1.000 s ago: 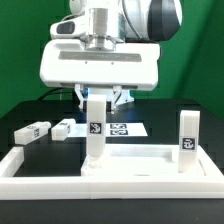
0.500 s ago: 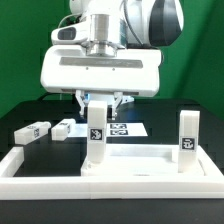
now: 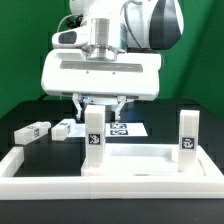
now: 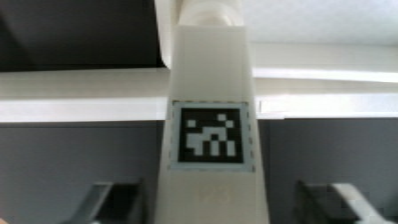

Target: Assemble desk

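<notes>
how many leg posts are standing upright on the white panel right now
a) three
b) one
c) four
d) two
d: one leg post stands below the gripper and a second leg post stands at the exterior view's right end of the panel, while a third post and a fourth post lie flat off the panel.

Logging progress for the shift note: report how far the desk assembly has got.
Looks done: one leg post stands upright on the panel at the exterior view's right. In hand: a second post stands on the panel, the open gripper poised at its top. Left: two loose posts lie on the table.
</notes>
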